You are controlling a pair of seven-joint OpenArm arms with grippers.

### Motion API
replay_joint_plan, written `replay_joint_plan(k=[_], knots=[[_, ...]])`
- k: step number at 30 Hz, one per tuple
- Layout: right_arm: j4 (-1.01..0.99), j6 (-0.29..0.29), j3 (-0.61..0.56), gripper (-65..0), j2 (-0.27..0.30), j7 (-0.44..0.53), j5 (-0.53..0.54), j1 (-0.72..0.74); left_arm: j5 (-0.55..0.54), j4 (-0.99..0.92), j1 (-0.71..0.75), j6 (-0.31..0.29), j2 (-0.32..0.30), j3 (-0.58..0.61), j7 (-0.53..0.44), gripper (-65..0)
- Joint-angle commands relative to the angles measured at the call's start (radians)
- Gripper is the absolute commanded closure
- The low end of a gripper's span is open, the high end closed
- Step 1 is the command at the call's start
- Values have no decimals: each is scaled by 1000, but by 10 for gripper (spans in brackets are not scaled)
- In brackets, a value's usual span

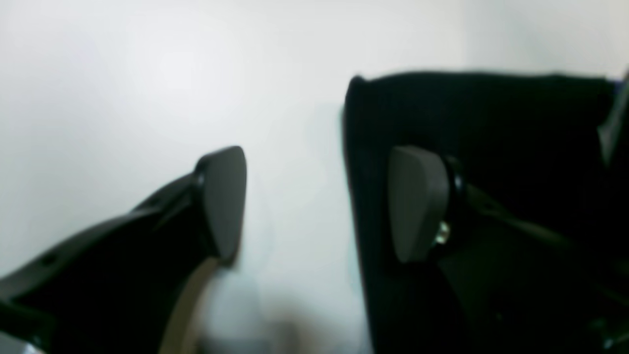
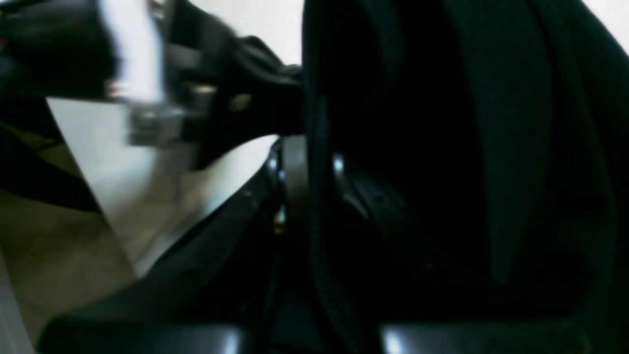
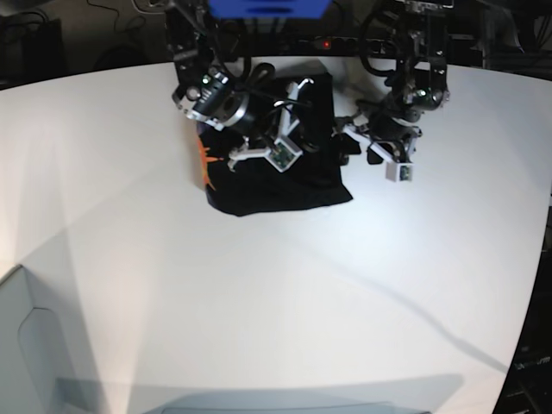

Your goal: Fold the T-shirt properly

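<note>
The black T-shirt (image 3: 285, 177) lies folded into a rough rectangle at the back middle of the white table (image 3: 259, 285), with orange print (image 3: 204, 159) showing at its left edge. My right gripper (image 3: 235, 159) is over the shirt's middle. In the right wrist view its jaws (image 2: 317, 182) are shut on a stitched hem of the black cloth (image 2: 442, 147). My left gripper (image 3: 345, 141) is at the shirt's right edge. In the left wrist view it (image 1: 319, 201) is open, with one pad (image 1: 417, 201) over the shirt's edge (image 1: 491, 118) and the other over bare table.
A white bin (image 3: 26, 345) stands at the table's front left corner. Dark equipment and cables fill the back behind the arms, with a blue block (image 3: 267, 7) at the top. A blurred arm part (image 2: 142, 73) shows close by in the right wrist view.
</note>
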Motion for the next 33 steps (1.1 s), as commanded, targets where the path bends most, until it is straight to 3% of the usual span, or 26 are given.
replay_joint_plan(k=[1, 10, 16, 20, 25, 33], knots=[[7, 3, -17, 0, -9, 30, 22, 13, -4, 41, 8, -5, -2, -29, -18, -435], [-48, 3, -31, -16, -9, 30, 22, 39, -4, 176, 108, -12, -2, -284, -18, -436], [1, 3, -55, -241, -7, 28, 22, 27, -4, 181, 117, -12, 1, -422, -18, -436], [130, 3, -80, -329, 5, 28, 22, -27, -4, 181, 114, -12, 5, -470, -18, -437], [253, 3, -44, -335, 40, 28, 22, -59, -4, 181, 111, -12, -1, -479, -18, -437], [202, 3, 0, -335, 103, 36, 22, -84, -4, 179, 111, -12, -4, -479, -18, -437]])
